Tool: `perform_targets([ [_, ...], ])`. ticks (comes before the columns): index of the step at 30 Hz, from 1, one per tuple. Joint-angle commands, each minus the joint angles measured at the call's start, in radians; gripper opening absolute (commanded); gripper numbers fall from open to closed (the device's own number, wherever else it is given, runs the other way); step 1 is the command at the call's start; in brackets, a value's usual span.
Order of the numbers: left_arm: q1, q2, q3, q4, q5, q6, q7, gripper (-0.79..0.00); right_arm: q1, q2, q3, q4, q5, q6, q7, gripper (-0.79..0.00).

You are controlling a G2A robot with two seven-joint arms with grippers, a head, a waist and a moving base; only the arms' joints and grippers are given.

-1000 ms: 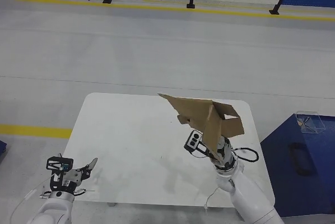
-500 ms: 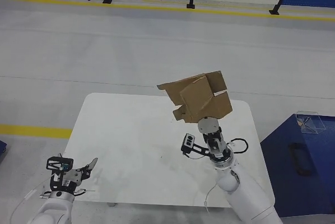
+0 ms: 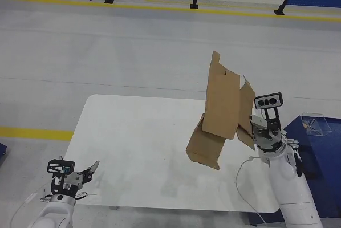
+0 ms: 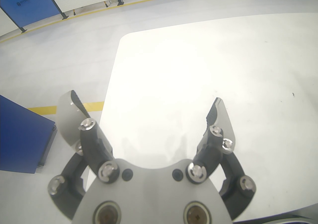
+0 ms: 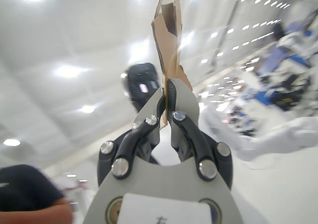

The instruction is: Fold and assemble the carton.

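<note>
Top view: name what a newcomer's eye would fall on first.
The brown carton stands out first: partly folded, held upright in the air over the right side of the table, and clamped at its edge by the right gripper. Next comes the left gripper, open and empty at the near left corner.

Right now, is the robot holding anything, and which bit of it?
The right gripper pinches the carton by one edge; the left gripper holds nothing.
</note>
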Motion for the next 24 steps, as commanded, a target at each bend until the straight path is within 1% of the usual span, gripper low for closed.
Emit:
perform_targets([
  [1,0.000,0.000,0.000,0.000,0.000,0.000,0.000,0.000,-0.015,-0.001,0.022,-0.037,-0.086,-0.112,-0.034,-0.785],
  [4,0.000,0.000,0.000,0.000,0.000,0.000,0.000,0.000,-0.066,-0.001,0.036,-0.123,-0.264,-0.197,-0.119,-0.785],
  [7,0.000,0.000,0.000,0.000,0.000,0.000,0.000,0.000,-0.125,-0.001,0.022,-0.187,-0.449,-0.335,-0.258,-0.785],
  [8,0.000,0.000,0.000,0.000,0.000,0.000,0.000,0.000,-0.143,0.000,0.008,-0.195,-0.473,-0.379,-0.301,-0.785],
  [10,0.000,0.000,0.000,0.000,0.000,0.000,0.000,0.000,-0.162,0.005,-0.022,-0.183,-0.503,-0.431,-0.354,-0.785],
  [21,0.000,0.000,0.000,0.000,0.000,0.000,0.000,0.000,-0.162,0.005,-0.022,-0.183,-0.503,-0.431,-0.354,-0.785],
  [22,0.000,0.000,0.000,0.000,0.000,0.000,0.000,0.000,-0.162,0.006,-0.015,-0.188,-0.521,-0.433,-0.361,-0.785],
  [24,0.000,0.000,0.000,0.000,0.000,0.000,0.000,0.000,-0.154,0.008,0.022,-0.229,-0.592,-0.481,-0.404,-0.785],
])
